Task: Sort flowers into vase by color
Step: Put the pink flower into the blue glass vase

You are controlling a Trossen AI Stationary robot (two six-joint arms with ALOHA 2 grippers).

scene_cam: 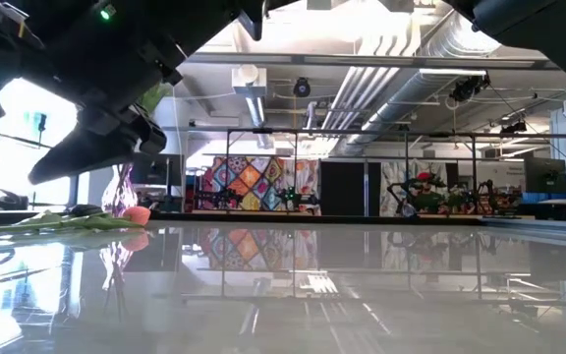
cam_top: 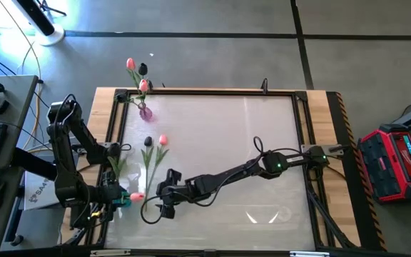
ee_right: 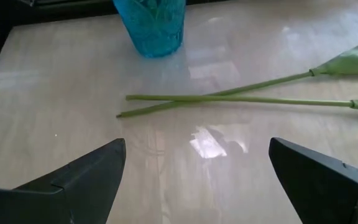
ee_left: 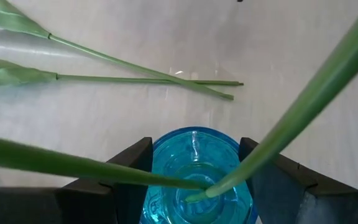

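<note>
Left tool [ee_left: 194,180]: at the worktop's [cam_top: 220,135] left edge, clamped around a blue vase [ee_left: 194,165] holding green stems. Right tool [cam_top: 164,202]: jaws spread wide, holding nothing, low over the worktop near the stem ends of two loose tulips [cam_top: 152,153], one pink, one dark, stems crossed. Pink vase [cam_top: 145,111]: far left corner, holding three tulips [cam_top: 138,71], pink and dark. One pink head [cam_top: 137,195] sits beside the blue vase.

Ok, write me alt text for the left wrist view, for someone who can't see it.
The left gripper has its dark fingers around a blue glass vase that already holds two green stems. Beyond it, two more stems lie crossed on the pale table.
</note>
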